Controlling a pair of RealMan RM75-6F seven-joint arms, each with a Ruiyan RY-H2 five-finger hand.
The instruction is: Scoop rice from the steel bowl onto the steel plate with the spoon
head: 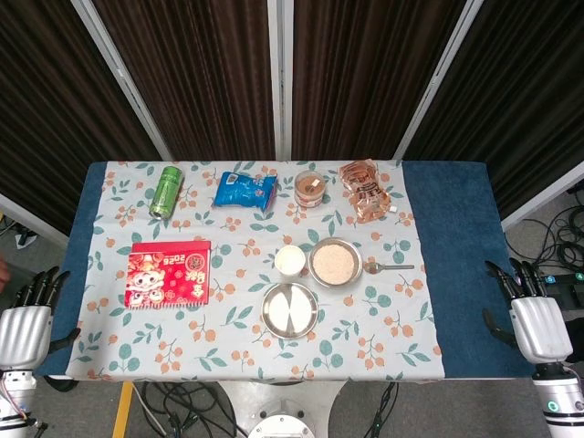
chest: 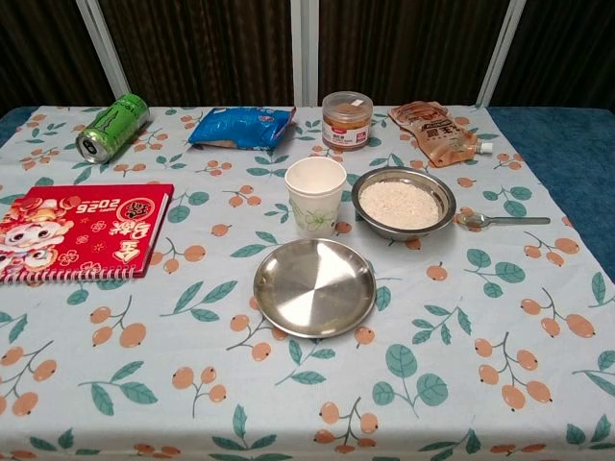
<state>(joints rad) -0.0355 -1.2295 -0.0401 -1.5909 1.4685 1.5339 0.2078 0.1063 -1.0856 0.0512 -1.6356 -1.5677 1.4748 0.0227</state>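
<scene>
A steel bowl [head: 334, 263] [chest: 404, 203] holding white rice stands right of the table's middle. Just in front of it, toward me and slightly left, lies the empty steel plate [head: 290, 310] [chest: 314, 287]. The metal spoon [head: 388, 268] [chest: 502, 220] rests flat on the cloth to the right of the bowl, its handle pointing right. My left hand [head: 27, 319] hangs off the table's left edge, fingers apart and holding nothing. My right hand [head: 534, 315] is beyond the right edge, likewise spread and empty. Neither hand appears in the chest view.
A white paper cup [head: 289, 260] [chest: 316, 195] stands left of the bowl. Along the far side lie a green can [head: 166, 191] [chest: 112, 127], a blue snack bag [head: 245, 190] [chest: 241, 126], a jar [head: 310, 187] [chest: 347, 120] and an orange pouch [head: 365, 191] [chest: 437, 132]. A red booklet [head: 168, 273] [chest: 77, 230] lies left.
</scene>
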